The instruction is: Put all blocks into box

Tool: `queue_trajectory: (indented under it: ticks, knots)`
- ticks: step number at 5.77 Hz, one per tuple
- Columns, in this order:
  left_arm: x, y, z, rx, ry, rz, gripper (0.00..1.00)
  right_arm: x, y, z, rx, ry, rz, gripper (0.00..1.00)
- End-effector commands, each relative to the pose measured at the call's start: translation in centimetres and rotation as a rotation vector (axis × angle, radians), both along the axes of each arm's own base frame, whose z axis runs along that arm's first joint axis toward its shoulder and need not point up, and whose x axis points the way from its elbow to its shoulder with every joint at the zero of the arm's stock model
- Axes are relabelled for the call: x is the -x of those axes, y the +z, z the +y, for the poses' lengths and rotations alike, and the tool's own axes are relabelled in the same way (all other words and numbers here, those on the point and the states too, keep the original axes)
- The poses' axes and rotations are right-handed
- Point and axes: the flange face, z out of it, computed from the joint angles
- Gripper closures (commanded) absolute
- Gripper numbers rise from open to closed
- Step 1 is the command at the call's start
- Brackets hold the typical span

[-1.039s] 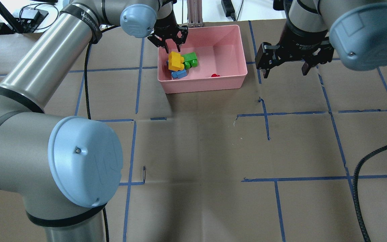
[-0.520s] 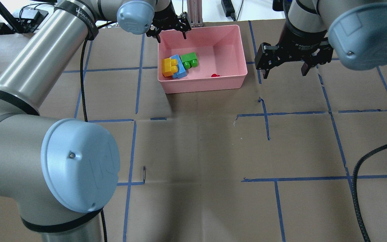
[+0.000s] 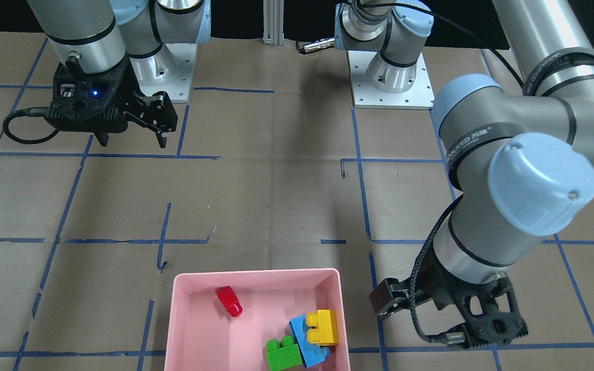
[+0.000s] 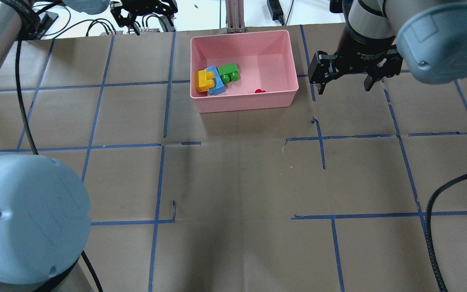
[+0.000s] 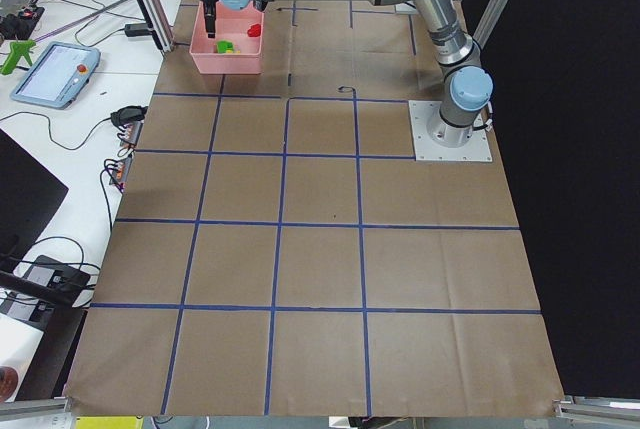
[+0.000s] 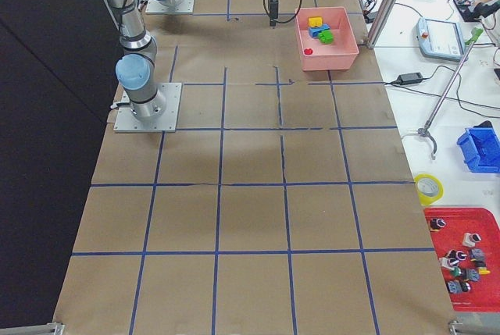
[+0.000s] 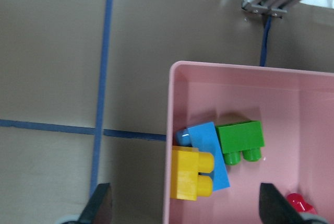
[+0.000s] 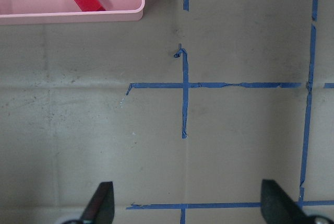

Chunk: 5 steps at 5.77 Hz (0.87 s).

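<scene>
Pink box [image 4: 243, 101] with four blocks [image 4: 211, 79] inside; left claw [image 7: 186, 208] and right claw [image 4: 341, 89] wide apart; arm lettering [image 3: 469, 140] unreadable.

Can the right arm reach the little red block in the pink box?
Probably yes. The red block lies alone in the open-topped box, and the right gripper hangs beside the box with jaws open.

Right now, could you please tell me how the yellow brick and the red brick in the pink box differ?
The yellow brick is larger, with two studs; the red brick shows one. The yellow brick lies partly over the light blue brick, close to the green brick; the red brick lies alone, apart from them. Both lie on their sides inside the pink box.
</scene>
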Motion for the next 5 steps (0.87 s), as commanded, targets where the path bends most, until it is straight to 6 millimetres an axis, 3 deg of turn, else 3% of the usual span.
queue_trajectory:
  ticks: [1, 2, 3, 5]
  knots:
    - [-1.6, 2.9, 8.5, -0.049, -0.055, -0.082, 0.01, 0.0, 0.0, 0.0, 0.000, 0.000, 0.000, 0.00]
    - [-1.4, 4.5, 14.7, -0.047, -0.099, -0.087, 0.01, 0.1, 0.0, -0.1, 0.002, -0.002, 0.000, 0.00]
    - [-1.3, 5.6, 19.0, -0.036, -0.096, -0.083, 0.01, 0.1, 0.0, -0.1, 0.002, -0.002, 0.000, 0.00]
    - [-0.5, 5.6, 20.2, -0.034, -0.118, -0.078, 0.01, 0.2, 0.0, -0.1, 0.002, -0.004, 0.000, 0.00]
